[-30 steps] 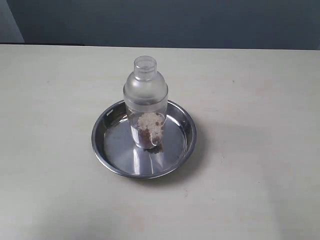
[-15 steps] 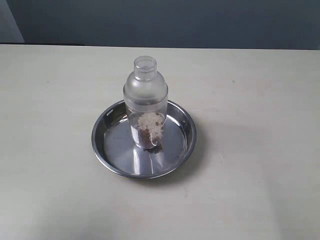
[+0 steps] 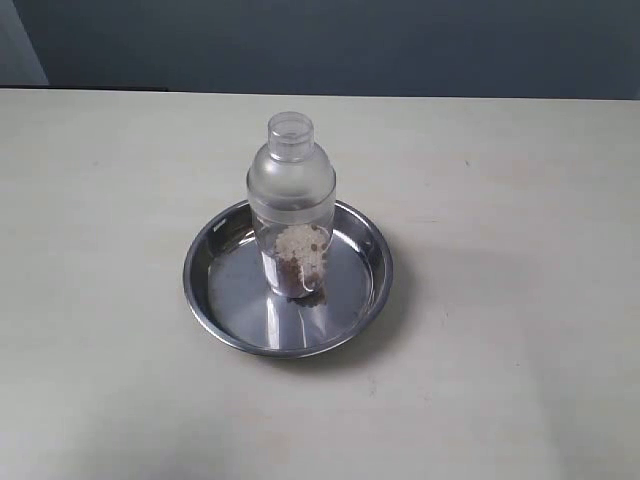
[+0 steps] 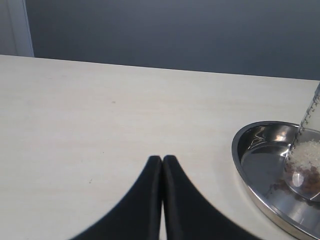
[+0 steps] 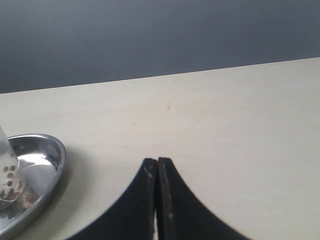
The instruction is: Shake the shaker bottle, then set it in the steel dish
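The left gripper [image 4: 162, 160] has its jaws pressed together on nothing, above the bare worktop [image 4: 100, 125]. The right gripper [image 5: 153, 162] is likewise pinched together and empty. Both are well apart from the steel dish [image 3: 225, 300], where the shaker bottle [image 3: 290, 200] stands upright, seemingly near its middle.

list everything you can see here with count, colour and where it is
shaker bottle: 1, clear plastic with brown and whitish granules inside, standing upright in the steel dish
steel dish: 1, shiny silver, near the middle of the table
table: 1, pale beige, under the dish
wall: 1, dark grey-blue, behind the table
left gripper: 1, black, shut and empty, over the table to one side of the dish
right gripper: 1, black, shut and empty, over the table on the dish's other side
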`<state>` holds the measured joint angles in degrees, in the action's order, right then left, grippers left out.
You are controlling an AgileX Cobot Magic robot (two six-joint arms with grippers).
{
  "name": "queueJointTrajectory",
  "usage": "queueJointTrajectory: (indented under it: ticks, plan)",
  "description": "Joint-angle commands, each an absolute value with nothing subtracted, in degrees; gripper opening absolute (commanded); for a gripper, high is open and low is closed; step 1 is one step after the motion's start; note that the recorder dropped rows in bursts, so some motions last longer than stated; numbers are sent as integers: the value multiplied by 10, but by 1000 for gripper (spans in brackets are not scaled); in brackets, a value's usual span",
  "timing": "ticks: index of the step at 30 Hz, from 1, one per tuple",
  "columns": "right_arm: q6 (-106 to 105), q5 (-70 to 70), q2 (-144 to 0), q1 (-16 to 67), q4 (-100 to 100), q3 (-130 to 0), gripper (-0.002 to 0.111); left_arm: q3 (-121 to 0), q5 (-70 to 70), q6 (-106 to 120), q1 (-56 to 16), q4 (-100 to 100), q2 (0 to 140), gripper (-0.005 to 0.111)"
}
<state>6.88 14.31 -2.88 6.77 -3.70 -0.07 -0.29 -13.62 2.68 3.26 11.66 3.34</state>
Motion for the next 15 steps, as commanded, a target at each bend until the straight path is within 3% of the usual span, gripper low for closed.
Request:
queueJointTrajectory:
  ticks: [1,15]
  plan:
    - [67,135,-30,68,-36,0,-1,0,-132,28,34,115,31,0]
    - [67,135,-30,68,-36,0,-1,0,-132,29,34,109,31,0]
